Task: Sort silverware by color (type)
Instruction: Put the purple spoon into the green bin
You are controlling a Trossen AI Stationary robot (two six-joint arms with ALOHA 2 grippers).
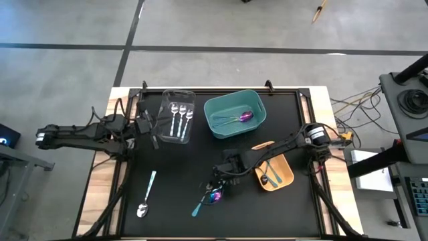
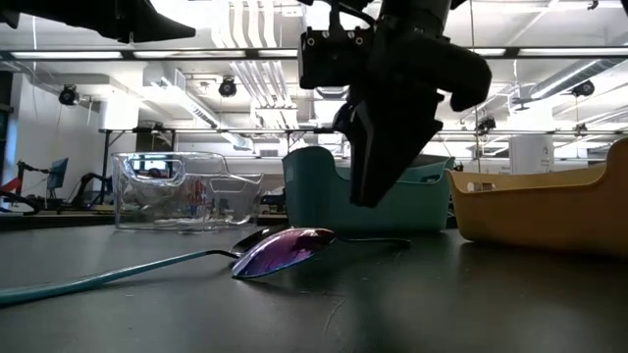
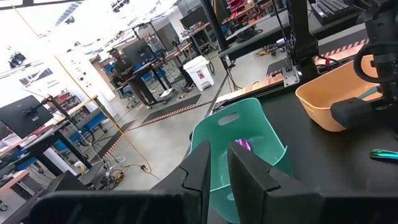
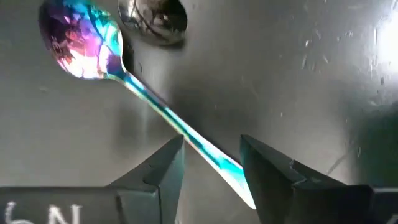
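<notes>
Near the front middle of the black table [image 1: 174, 201], I see the right gripper [image 4: 211, 165] poised over an iridescent spoon [image 4: 84, 40]. Its two fingers [image 4: 158, 171] stand apart, one on each side of the spoon's thin handle, and they hold nothing. The spoon lies flat on the table, bowl up, with a dark spoon bowl [image 4: 152, 18] just beside its bowl. In the low view, a teal handle [image 2: 108, 275] runs away from these two bowls across the table.

At the back left, the left gripper [image 1: 148, 127] hangs beside the clear bin [image 1: 190, 100], its fingers [image 3: 202, 168] nearly together with nothing visible between them. Three silver spoons [image 1: 180, 115] lie in that bin. The teal bin [image 1: 212, 107] holds another iridescent piece [image 1: 246, 116]. The orange bin [image 1: 289, 175] holds a dark piece with a teal handle [image 1: 273, 175]. One silver spoon with a teal handle [image 1: 146, 197] lies on the table at the front left.
</notes>
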